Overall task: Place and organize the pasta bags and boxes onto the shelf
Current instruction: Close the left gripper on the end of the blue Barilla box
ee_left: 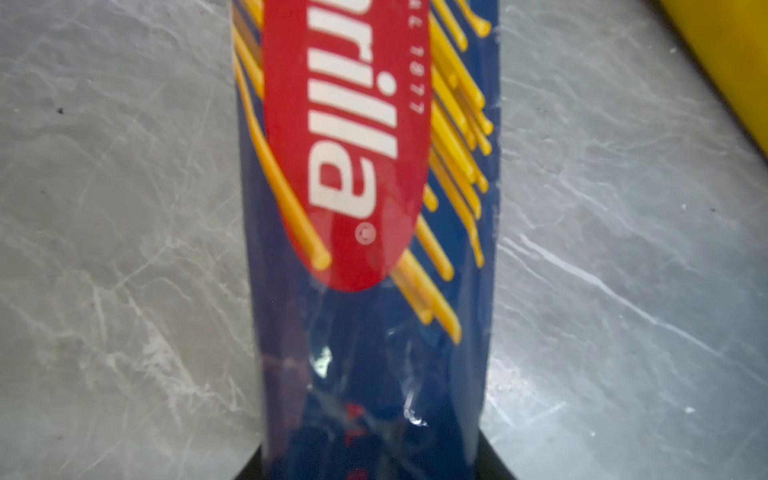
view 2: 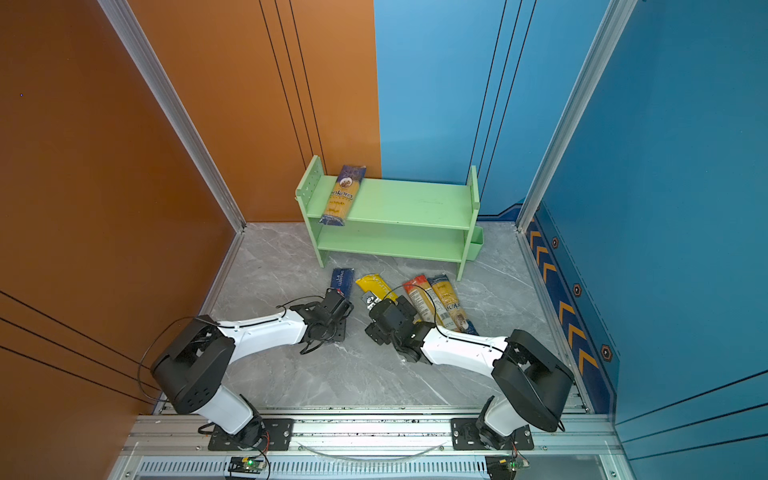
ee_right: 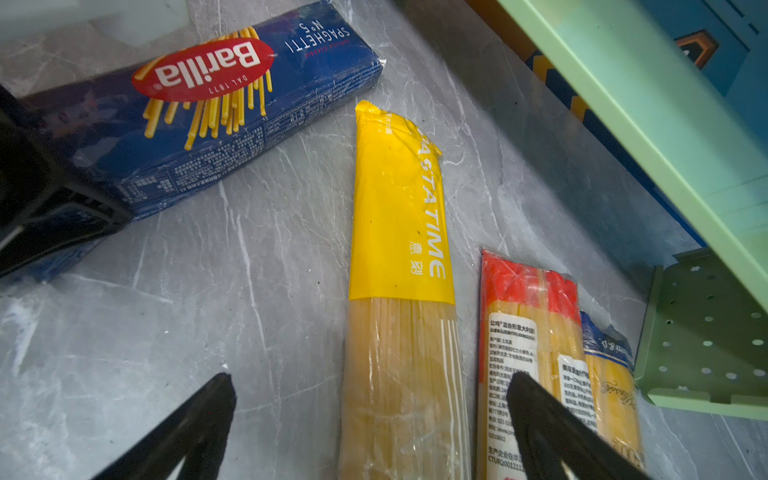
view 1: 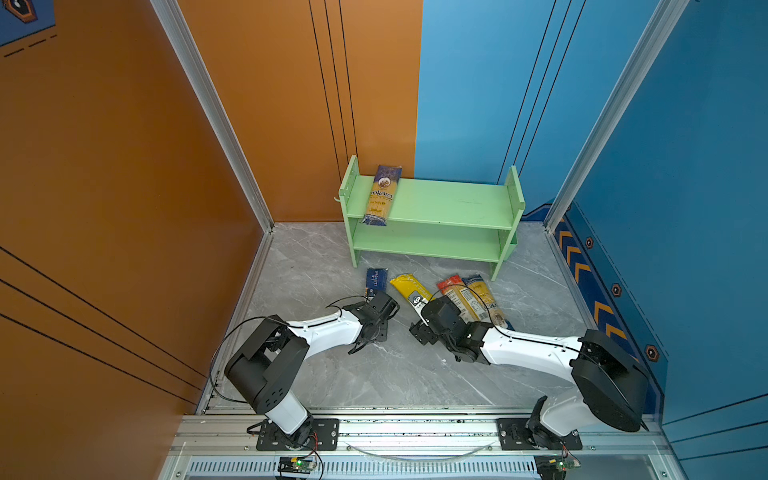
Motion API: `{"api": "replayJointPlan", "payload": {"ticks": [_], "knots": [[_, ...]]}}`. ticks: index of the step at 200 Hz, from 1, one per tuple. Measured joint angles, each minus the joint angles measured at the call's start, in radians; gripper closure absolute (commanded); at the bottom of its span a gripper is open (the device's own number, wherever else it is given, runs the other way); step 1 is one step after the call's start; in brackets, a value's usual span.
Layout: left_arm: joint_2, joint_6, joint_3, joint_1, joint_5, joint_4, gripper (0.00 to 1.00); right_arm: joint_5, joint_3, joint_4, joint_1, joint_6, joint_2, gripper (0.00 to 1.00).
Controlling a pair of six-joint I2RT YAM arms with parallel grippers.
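Note:
The green shelf (view 1: 449, 203) (view 2: 407, 203) stands at the back, with one dark-blue-and-yellow pack (view 1: 382, 197) (view 2: 343, 197) lying across the left of its top tier. On the floor in front lie the dark blue Barilla box (view 1: 376, 282) (ee_left: 365, 332), a yellow Pastatime pack (view 1: 409, 289) (ee_right: 399, 249), a red-ended clear pack (view 1: 457, 295) (ee_right: 523, 332) and another blue-and-yellow pack (view 1: 484, 299) (ee_right: 611, 374). My left gripper (view 1: 376, 316) (ee_left: 372, 465) is shut on the Barilla box, which fills the gap between its jaws. The right gripper (view 1: 422, 328) (ee_right: 370, 386) is open, straddling the yellow pack.
A small green bin (view 2: 476, 245) (ee_right: 702, 332) hangs on the shelf's right side panel. An orange wall (view 1: 124, 208) closes the left and a blue wall (view 1: 685, 208) the right. An aluminium rail (view 1: 415, 432) with both arm bases runs along the front.

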Motion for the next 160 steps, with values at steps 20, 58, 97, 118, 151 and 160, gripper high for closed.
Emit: {"api": "replayJointPlan", "payload": {"ticks": [20, 58, 97, 118, 151, 160], "knots": [[0.0, 0.008, 0.0, 0.0, 0.0, 0.0, 1.0, 0.001, 0.0, -0.007, 0.0, 0.0, 0.0, 0.0], [-0.006, 0.013, 0.0, 0.0, 0.001, -0.002, 1.0, 0.001, 0.0, -0.016, 0.0, 0.003, 0.0, 0.0], [-0.034, 0.039, 0.0, 0.0, 0.002, -0.05, 1.0, 0.001, 0.0, -0.022, 0.0, 0.003, 0.0, 0.0], [-0.06, 0.052, 0.0, 0.0, 0.005, -0.093, 1.0, 0.001, 0.0, -0.023, -0.004, 0.003, 0.0, 0.0], [-0.111, 0.064, 0.0, 0.0, 0.009, -0.168, 1.0, 0.002, 0.0, -0.024, -0.013, 0.003, 0.0, 0.0], [-0.126, 0.066, 0.0, 0.0, 0.01, -0.186, 1.0, 0.003, 0.0, -0.024, -0.013, 0.004, 0.0, 0.0]]}}
